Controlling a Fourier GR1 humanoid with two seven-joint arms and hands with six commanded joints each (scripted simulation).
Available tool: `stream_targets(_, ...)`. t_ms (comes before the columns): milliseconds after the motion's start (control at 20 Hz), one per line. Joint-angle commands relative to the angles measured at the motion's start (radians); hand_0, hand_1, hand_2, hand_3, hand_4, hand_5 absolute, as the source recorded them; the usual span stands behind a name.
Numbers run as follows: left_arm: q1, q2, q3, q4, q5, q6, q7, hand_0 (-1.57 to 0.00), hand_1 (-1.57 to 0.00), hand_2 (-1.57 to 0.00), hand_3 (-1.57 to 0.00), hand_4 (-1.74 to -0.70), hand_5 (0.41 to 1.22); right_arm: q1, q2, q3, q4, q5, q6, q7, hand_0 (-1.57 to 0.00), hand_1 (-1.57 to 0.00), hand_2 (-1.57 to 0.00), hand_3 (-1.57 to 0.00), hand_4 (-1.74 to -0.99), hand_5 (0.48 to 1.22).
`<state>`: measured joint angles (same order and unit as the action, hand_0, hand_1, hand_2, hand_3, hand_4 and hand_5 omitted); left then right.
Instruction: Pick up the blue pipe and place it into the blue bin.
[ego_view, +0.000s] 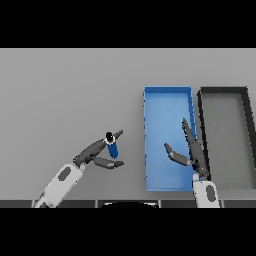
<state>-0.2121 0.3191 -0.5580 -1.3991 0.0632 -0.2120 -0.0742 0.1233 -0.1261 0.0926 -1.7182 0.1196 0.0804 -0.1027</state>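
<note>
While standing upright, blue pipe (112, 148) sits between left robot hand (98, 154) fingers.

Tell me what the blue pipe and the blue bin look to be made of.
Blue pipe: probably plastic; blue with a white band, matte, with a dark open end, standing between the left hand's fingers. Blue bin: likely plastic too; flat uniform blue, thin straight walls, no shine. Neither look rules out painted metal.
</note>
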Motion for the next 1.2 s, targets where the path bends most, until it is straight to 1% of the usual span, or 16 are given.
stream_targets(0,-0.011,-0.020,0.002,0.020,0.013,-0.010,-0.006,0.00,0.00,0.00,0.00,-1.08,0.459,-0.010,0.007,0.004,0.006,0.005,-0.005,0.021,0.00,0.00,0.00,0.00,-1.264,0.598)
stream_targets(100,-0.020,-0.050,0.008,0.049,0.027,-0.012,-0.031,0.00,0.00,-0.02,-0.02,-1.11,0.507,-0.002,0.006,0.001,0.002,0.002,-0.005,0.012,0.00,0.00,0.00,0.00,-1.267,0.600)
stream_targets(150,-0.030,-0.070,0.017,0.062,0.044,-0.011,-0.031,0.00,-0.03,-0.11,-0.10,-1.14,0.550,-0.010,0.002,-0.005,0.011,-0.001,-0.004,0.018,0.00,0.00,0.00,0.00,-1.266,0.601)
stream_targets(200,-0.027,-0.088,0.029,0.074,0.067,-0.012,-0.034,-0.02,-0.16,-0.29,-0.26,-1.21,0.607,-0.013,-0.002,-0.009,0.014,-0.002,-0.004,0.019,0.00,0.00,0.00,0.00,-1.261,0.600)
stream_targets(250,-0.027,-0.111,0.034,0.091,0.083,-0.011,-0.028,-0.19,-0.35,-0.48,-0.52,-1.25,0.730,-0.011,-0.001,-0.009,0.016,-0.001,-0.005,0.012,0.00,0.00,0.00,0.00,-1.260,0.600)
stream_targets(300,-0.022,-0.125,0.042,0.094,0.094,-0.001,-0.032,-0.44,-0.59,-0.70,-0.72,-1.35,0.828,-0.013,0.006,-0.002,0.019,0.006,-0.007,0.011,0.00,0.00,0.00,0.00,-1.259,0.602)
stream_targets(350,-0.010,-0.129,0.037,0.091,0.086,0.012,-0.043,-0.67,-0.79,-0.87,-0.88,-1.42,0.906,-0.011,0.004,-0.007,0.021,0.000,-0.007,0.006,0.00,0.00,0.00,0.00,-1.259,0.605)
stream_targets(450,-0.006,-0.144,0.041,0.091,0.082,0.020,-0.059,-0.99,-1.07,-1.12,-1.10,-1.53,1.020,-0.016,0.006,-0.009,0.020,-0.001,-0.008,0.002,0.00,0.00,0.00,0.00,-1.262,0.611)
stream_targets(550,0.011,-0.141,0.020,0.064,0.056,0.045,-0.070,-1.20,-1.25,-1.29,-1.21,-1.60,1.092,-0.021,0.003,-0.010,0.019,-0.001,-0.009,0.012,0.00,0.00,0.00,0.00,-1.260,0.614)
stream_targets(600,0.018,-0.130,0.013,0.058,0.042,0.055,-0.094,-1.28,-1.31,-1.34,-1.27,-1.63,1.118,-0.022,0.003,-0.008,0.022,-0.003,-0.004,0.011,0.00,0.00,0.00,0.00,-1.258,0.615)
stream_targets(750,0.010,-0.138,0.006,0.025,0.038,0.072,-0.111,-1.42,-1.44,-1.45,-1.37,-1.68,1.168,-0.027,0.000,-0.008,0.022,0.001,-0.005,0.000,0.00,0.00,0.00,0.00,-1.250,0.622)
stream_targets(800,0.005,-0.144,0.007,0.014,0.046,0.073,-0.113,-1.45,-1.47,-1.48,-1.39,-1.69,1.179,-0.024,-0.001,-0.006,0.012,0.003,-0.006,0.011,0.00,0.00,0.00,0.00,-1.245,0.621)
stream_targets(950,-0.008,-0.144,0.005,-0.044,0.065,0.063,-0.121,-1.51,-1.52,-1.52,-1.43,-1.71,1.199,-0.026,0.005,0.001,0.025,0.013,-0.009,0.019,0.00,0.00,0.00,0.00,-1.249,0.629)
stream_targets(1000,-0.019,-0.149,0.003,-0.073,0.072,0.061,-0.121,-1.52,-1.53,-1.53,-1.43,-1.71,1.204,-0.027,0.007,0.000,0.035,0.025,-0.019,0.013,0.00,0.00,0.00,0.00,-1.239,0.629)
stream_targets(1100,-0.037,-0.150,-0.007,-0.119,0.074,0.059,-0.104,-1.54,-1.54,-1.55,-1.44,-1.72,1.210,-0.023,-0.005,0.000,0.035,0.033,-0.016,0.007,0.00,0.00,0.00,0.00,-1.221,0.631)
stream_targets(1150,-0.047,-0.144,-0.004,-0.138,0.086,0.052,-0.074,-1.55,-1.55,-1.55,-1.44,-1.72,1.212,-0.018,-0.004,0.003,0.025,0.033,-0.013,-0.005,0.00,0.00,0.00,0.00,-1.219,0.634)
